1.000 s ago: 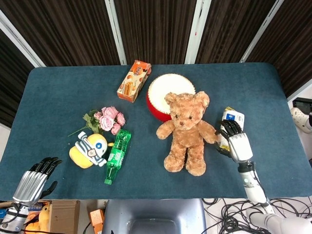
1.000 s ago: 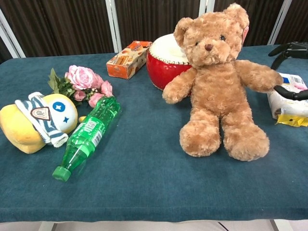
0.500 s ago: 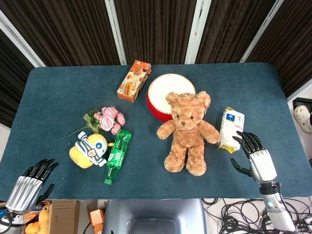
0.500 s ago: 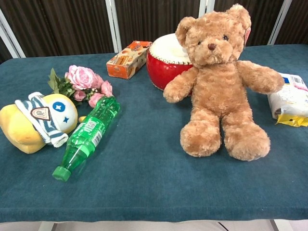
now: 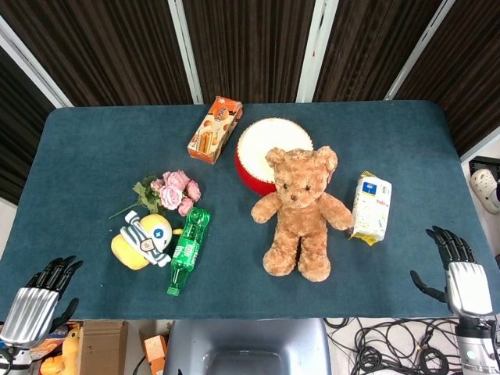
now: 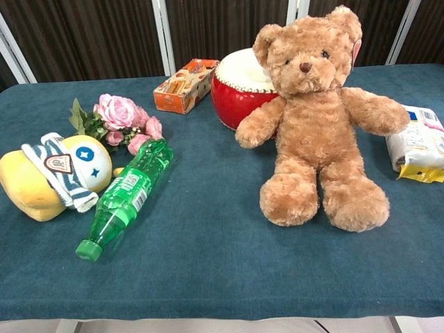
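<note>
Both hands hang empty with fingers spread, right hand (image 5: 462,269) at four o'clock of the white-and-yellow snack packet (image 5: 371,207), left hand (image 5: 35,301) idle, so reaching squarely over the packet would grip best

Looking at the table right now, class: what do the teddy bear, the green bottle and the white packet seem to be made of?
Teddy bear: plush fabric, fuzzy matte pile. Green bottle: probably clear plastic, glossy, light passing through. White packet: likely plastic film, smooth with crimped ends.
</note>
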Controlling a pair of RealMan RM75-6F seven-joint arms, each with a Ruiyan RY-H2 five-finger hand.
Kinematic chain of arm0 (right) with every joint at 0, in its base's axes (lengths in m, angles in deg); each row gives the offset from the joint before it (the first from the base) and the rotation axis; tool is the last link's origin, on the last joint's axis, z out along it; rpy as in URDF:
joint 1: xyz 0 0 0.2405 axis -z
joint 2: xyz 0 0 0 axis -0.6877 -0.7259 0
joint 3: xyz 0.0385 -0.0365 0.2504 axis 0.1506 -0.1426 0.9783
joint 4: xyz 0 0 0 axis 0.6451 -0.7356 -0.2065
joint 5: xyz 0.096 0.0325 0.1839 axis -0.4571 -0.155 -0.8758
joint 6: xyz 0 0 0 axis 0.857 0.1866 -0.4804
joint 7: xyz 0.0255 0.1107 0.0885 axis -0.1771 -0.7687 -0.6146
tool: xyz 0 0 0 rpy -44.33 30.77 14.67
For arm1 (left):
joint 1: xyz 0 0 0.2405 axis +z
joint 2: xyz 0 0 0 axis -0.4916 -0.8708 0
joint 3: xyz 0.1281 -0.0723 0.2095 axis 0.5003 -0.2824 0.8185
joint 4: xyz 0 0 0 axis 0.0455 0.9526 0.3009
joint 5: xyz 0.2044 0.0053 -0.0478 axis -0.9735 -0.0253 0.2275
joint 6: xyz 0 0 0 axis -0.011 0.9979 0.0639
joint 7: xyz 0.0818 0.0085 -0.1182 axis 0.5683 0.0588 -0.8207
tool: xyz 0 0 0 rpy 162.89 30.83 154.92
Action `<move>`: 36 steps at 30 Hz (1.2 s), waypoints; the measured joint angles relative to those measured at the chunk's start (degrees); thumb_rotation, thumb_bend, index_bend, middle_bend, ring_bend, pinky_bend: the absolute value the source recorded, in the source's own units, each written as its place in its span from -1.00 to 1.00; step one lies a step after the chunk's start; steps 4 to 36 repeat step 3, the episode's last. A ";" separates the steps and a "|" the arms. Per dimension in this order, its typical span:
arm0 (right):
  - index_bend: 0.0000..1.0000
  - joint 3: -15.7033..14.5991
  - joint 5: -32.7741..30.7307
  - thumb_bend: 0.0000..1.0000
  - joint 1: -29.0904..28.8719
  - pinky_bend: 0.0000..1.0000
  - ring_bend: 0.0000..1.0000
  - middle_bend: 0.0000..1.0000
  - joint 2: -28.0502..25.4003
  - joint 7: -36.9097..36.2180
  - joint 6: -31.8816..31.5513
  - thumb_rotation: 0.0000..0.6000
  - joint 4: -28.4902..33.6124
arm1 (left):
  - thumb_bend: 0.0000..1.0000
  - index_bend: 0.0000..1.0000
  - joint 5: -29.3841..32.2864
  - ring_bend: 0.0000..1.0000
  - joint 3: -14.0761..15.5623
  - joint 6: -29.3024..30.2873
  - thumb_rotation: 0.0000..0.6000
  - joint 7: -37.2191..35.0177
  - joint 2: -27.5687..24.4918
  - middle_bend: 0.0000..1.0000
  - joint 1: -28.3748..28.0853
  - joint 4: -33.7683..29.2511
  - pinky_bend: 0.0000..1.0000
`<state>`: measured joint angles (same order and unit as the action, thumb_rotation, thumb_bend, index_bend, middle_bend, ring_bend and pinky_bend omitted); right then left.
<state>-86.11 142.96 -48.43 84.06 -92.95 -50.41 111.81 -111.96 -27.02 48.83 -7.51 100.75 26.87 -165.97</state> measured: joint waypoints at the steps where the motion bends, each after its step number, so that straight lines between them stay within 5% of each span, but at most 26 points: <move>1: -0.69 0.12 -0.01 -0.65 0.04 -0.73 -0.85 -0.78 -0.29 0.40 0.48 1.00 0.50 | -0.31 -0.62 0.06 -0.74 -0.05 -0.07 1.00 -0.07 0.02 -0.72 0.00 0.02 -0.26; 36: -0.68 0.60 0.15 -0.65 0.23 -0.73 -0.85 -0.78 -0.43 0.66 0.66 1.00 0.87 | -0.31 -0.63 0.21 -0.74 -0.11 -0.31 1.00 -0.29 -0.04 -0.72 0.00 -0.07 -0.26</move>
